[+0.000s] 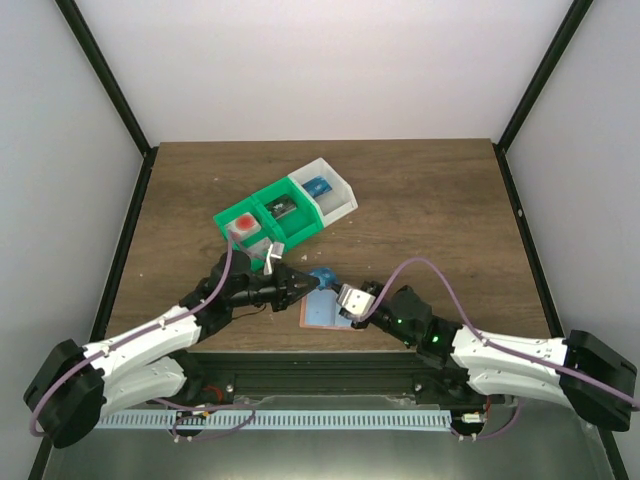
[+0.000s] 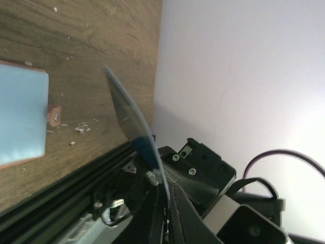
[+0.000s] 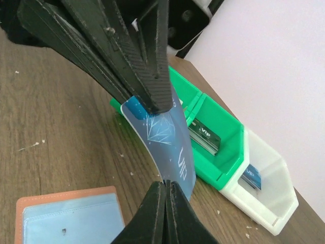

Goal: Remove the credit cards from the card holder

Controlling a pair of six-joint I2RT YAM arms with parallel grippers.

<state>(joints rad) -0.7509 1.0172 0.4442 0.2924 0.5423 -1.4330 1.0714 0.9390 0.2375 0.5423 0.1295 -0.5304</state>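
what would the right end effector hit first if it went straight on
Most likely the left end effector, clamped on the far end of the card that the right end effector grips. The green bin lies beyond, though depth is unclear.

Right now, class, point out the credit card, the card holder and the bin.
credit card (image 3: 170, 134), right wrist view, its printed face.
card holder (image 3: 20, 223), right wrist view, its salmon left rim.
bin (image 3: 231, 152), right wrist view, a green compartment wall.
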